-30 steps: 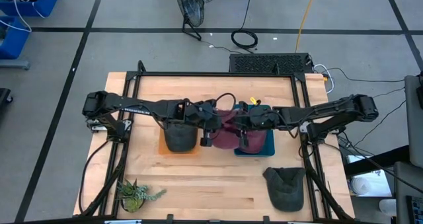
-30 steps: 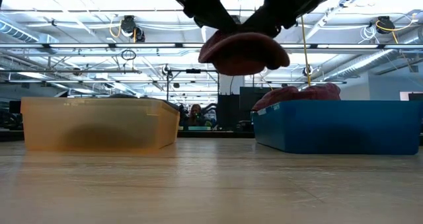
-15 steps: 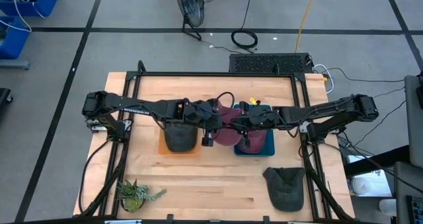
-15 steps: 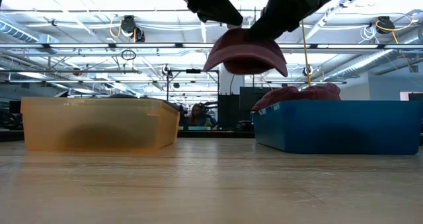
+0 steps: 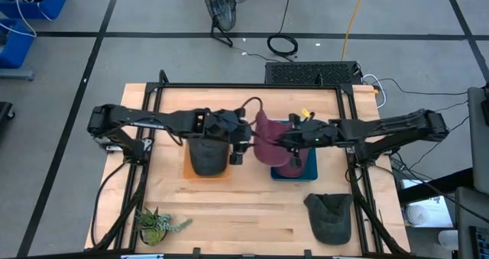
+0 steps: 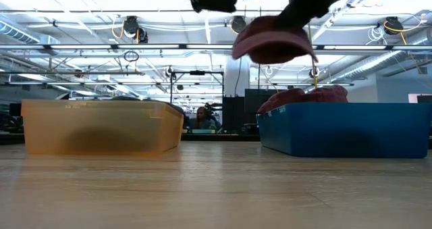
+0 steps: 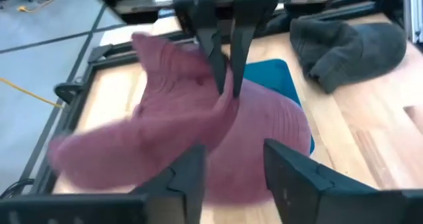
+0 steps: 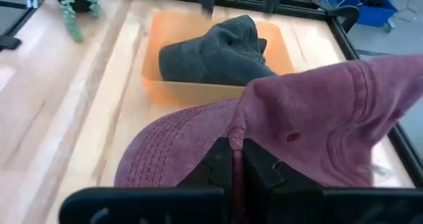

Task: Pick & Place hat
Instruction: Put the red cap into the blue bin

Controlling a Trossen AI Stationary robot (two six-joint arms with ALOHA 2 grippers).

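On the high view, going from nine o'clock toward three, the orange bin [image 5: 206, 158] comes first, holding a dark grey hat [image 5: 207, 155]. The left gripper [image 5: 238, 142] hangs just past that bin's three-o'clock edge. Its two fingers [image 7: 187, 178] stand apart with nothing between them, and the maroon hat [image 5: 269, 139] lies just ahead of them, at about three o'clock.

That maroon hat is in the air between the two bins, over the nine-o'clock edge of the blue bin [image 5: 311, 163]; from table height it floats well above both bin rims. Its long axis runs roughly from eleven to five o'clock. The right gripper [image 5: 286, 143] is the one touching it: the jaws are pinched tight on a fold of the maroon cloth near the crown, as the right wrist view shows. The hat is therefore carried by the right arm alone, and the blue bin lies directly under and toward three o'clock, which is likely where it goes.

A second maroon hat rests inside the blue bin. Another dark grey hat [image 5: 330, 215] lies on the table toward five o'clock.
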